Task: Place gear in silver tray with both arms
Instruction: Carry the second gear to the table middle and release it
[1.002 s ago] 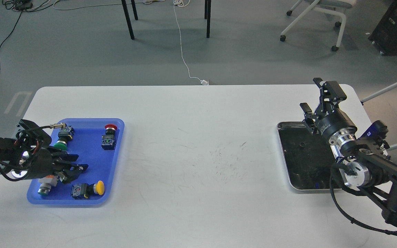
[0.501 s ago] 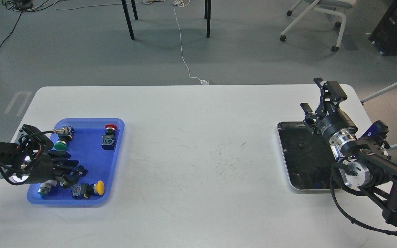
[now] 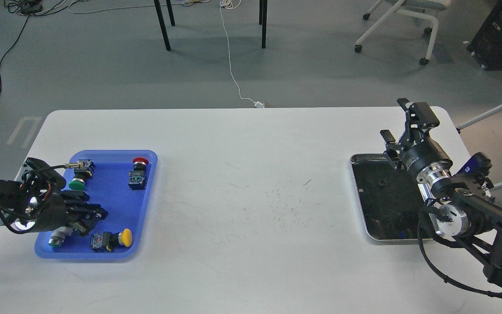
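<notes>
The silver tray (image 3: 366,155) lies at the table's right, with only a small round mark on its dark floor. My right gripper (image 3: 394,120) is open and empty, raised over the tray's far edge with its fingers pointing away. The gear is several push-button switches in a blue plastic tray (image 3: 116,205) at the left: red (image 3: 139,162), green (image 3: 76,184), yellow (image 3: 124,237) and a silver-and-white one (image 3: 57,237). My left gripper (image 3: 95,219) is low over the blue tray, its fingers slightly apart just beside the silver-and-white switch. I cannot tell whether it touches it.
A metal cable (image 3: 76,165) end on my left arm shows over the blue tray's far left corner. The white table (image 3: 251,174) has scuff marks in its middle. Chairs, table legs and cables stand on the floor beyond the far edge.
My left gripper has drawn back a little to the left and sunk lower over the blue tray. The right arm has not moved.
</notes>
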You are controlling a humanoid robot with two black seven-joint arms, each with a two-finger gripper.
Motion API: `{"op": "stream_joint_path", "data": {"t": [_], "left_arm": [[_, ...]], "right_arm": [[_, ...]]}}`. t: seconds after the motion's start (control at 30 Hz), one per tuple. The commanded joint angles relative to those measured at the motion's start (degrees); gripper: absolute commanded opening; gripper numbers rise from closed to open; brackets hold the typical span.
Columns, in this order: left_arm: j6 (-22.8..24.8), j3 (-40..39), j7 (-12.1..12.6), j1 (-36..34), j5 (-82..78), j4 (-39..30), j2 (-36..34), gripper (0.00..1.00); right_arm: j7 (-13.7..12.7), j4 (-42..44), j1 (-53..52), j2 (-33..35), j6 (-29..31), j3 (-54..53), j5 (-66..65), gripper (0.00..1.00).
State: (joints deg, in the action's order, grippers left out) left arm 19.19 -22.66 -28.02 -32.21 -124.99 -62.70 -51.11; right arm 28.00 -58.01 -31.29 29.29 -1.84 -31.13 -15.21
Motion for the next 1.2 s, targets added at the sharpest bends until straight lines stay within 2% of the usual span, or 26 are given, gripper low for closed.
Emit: {"op": "stream_joint_path", "data": {"t": [0.0,0.23,0.37,0.43,0.5,0.63,0.73,0.83,0.97,1.17], "left_arm": [[-0.03,-0.37,0.02,-1.01,-0.01,-1.19,-0.04,0.14],[2.16,-0.2,0.02,-11.11,-0.01,-11.29,-0.84,0.14],[7.78,-0.11,0.02,-17.52,-0.01,-19.46,0.13,0.15],[8.81,0.07,0.02,-19.55,-0.01,-21.58,3.19,0.15],[8.81,1.73,0.02,-22.27,-0.01,-21.68,9.42,0.15],[8.81,9.01,0.02,-27.99,-0.01,-18.0,17.86,0.15],[8.81,12.89,0.02,-29.93,-0.01,-12.82,26.12,0.15],[8.81,14.48,0.02,-30.28,-0.01,-7.98,31.32,0.15],[8.81,15.01,0.02,-30.98,-0.01,-4.11,39.05,0.15],[8.81,16.49,0.02,-31.33,-0.01,4.77,50.74,0.15]], "right_arm": [[0.0,0.0,0.0,0.06,0.0,-0.07,0.0,0.98],[0.0,-0.17,-0.35,-0.02,0.0,-0.34,0.09,0.98],[0.0,-1.75,-1.49,0.15,0.09,-0.42,0.09,0.98],[0.0,-2.28,-3.42,0.76,0.09,-0.34,0.09,0.98],[0.0,-2.63,-6.05,1.03,0.0,-0.16,0.27,0.98],[0.0,-2.72,-14.04,1.12,-0.26,2.11,5.87,0.98],[0.0,-2.54,-22.29,1.12,-0.62,7.73,11.5,0.98],[0.0,-2.63,-28.2,0.42,-0.79,13.27,12.92,0.98],[0.0,-2.28,-31.55,-1.33,-0.88,17.15,12.92,0.98],[0.0,-1.84,-31.12,-3.62,-1.76,17.86,12.92,0.98]]}}
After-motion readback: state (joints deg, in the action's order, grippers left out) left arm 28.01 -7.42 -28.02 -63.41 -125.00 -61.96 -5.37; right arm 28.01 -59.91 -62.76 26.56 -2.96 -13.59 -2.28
